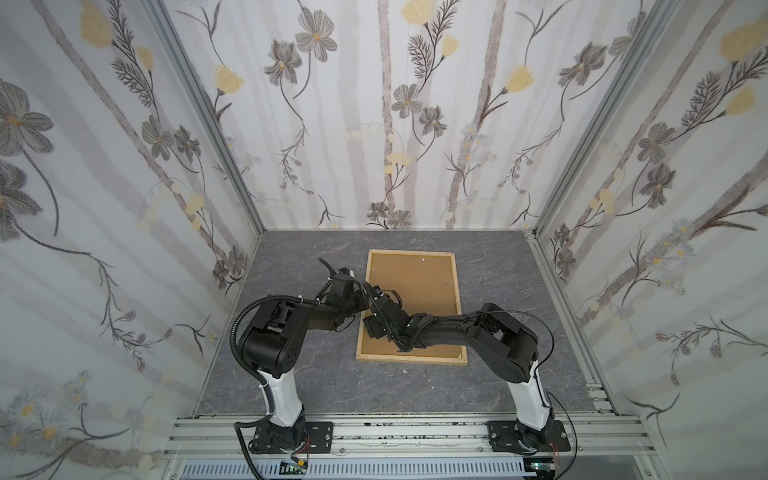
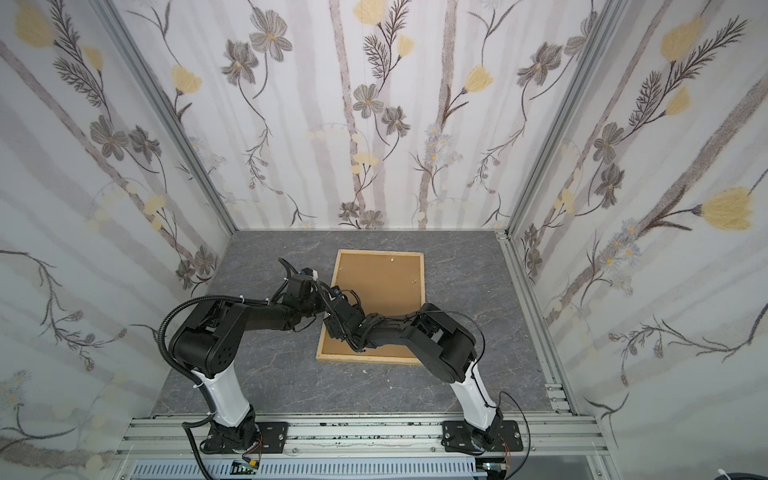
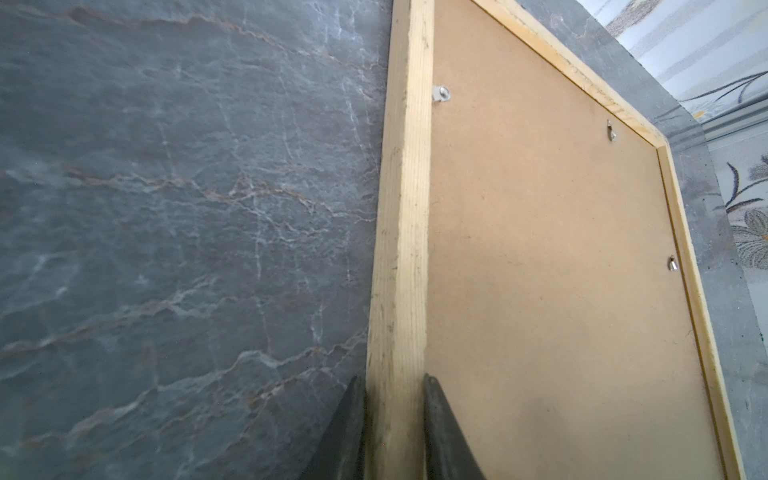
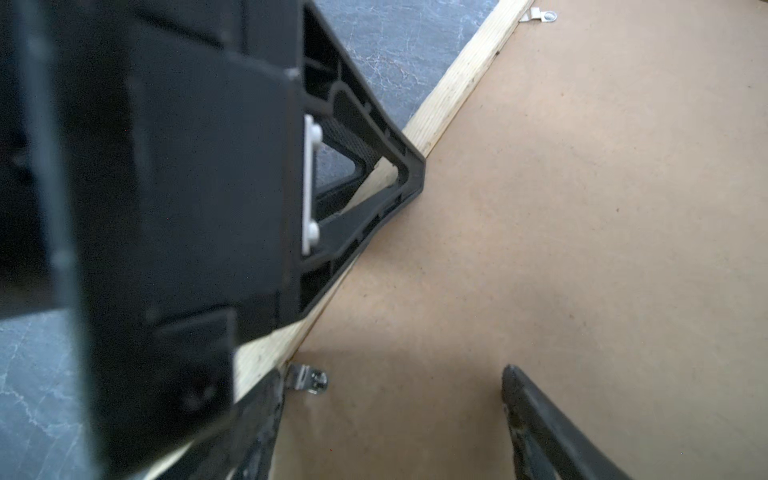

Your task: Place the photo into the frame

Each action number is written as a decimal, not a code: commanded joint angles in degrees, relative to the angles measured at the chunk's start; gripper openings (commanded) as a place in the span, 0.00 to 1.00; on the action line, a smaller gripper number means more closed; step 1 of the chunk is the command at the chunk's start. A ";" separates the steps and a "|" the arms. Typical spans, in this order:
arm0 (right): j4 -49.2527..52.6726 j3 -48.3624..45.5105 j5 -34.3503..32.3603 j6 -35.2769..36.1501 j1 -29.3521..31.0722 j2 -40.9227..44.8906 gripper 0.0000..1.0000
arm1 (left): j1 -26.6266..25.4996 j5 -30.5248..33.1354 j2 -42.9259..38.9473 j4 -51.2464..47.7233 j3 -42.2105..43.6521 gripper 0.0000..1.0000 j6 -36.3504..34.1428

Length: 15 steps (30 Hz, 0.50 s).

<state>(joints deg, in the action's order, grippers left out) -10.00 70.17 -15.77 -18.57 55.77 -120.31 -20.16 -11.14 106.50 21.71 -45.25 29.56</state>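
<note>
No photo in view; frame (image 1: 415, 359) back-up at picture centre, long axis top to bottom; left gripper (image 3: 392, 386) pinches its left long strip; right gripper (image 4: 390, 390) spread wide over brown backing (image 1: 415, 291), metal tab (image 4: 309, 380) just beside finger.

Your top views both look steeply down over the whole tabletop (image 1: 519, 291); each wrist camera sits close over the frame (image 3: 399, 249), the right's seemingly half-blocked.

robot test cell, laboratory type: aluminium extrusion posts (image 1: 212, 124) carry floral-printed wall panels (image 1: 374, 104) on three sides; grey stone-pattern tabletop (image 1: 374, 386); arm bases (image 1: 286, 436) bolted to an aluminium rail (image 1: 415, 434); slotted cable duct (image 1: 395, 471) along the front
</note>
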 commanded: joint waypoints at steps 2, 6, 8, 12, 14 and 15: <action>6.86 -1.12 -2.46 -0.75 -0.66 -1.10 0.81 | -0.59 -3.25 1.82 -20.57 0.74 0.23 0.06; 5.78 -1.92 -2.56 -1.01 -0.75 -0.89 0.81 | -0.75 -2.88 1.36 -20.78 0.93 0.23 0.43; 5.69 -1.68 -2.89 -1.21 -0.70 -1.22 0.81 | -0.75 -2.93 0.92 -20.25 1.50 0.23 0.81; 7.26 -0.05 -3.24 -1.45 -0.81 -2.52 0.81 | -0.80 -3.19 0.89 -19.43 2.28 0.23 1.05; 6.89 -0.16 -2.55 -1.56 -0.71 -2.36 0.81 | -0.76 -3.22 0.98 -19.43 2.36 0.23 0.94; 6.75 -0.34 -2.08 -1.56 -0.59 -1.98 0.81 | -0.80 -3.17 0.92 -19.43 2.40 0.23 0.86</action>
<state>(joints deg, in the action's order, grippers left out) -11.11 70.41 -16.23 -18.87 55.75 -120.95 -20.32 -10.76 106.13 22.39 -44.36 30.04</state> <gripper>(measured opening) 0.808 0.234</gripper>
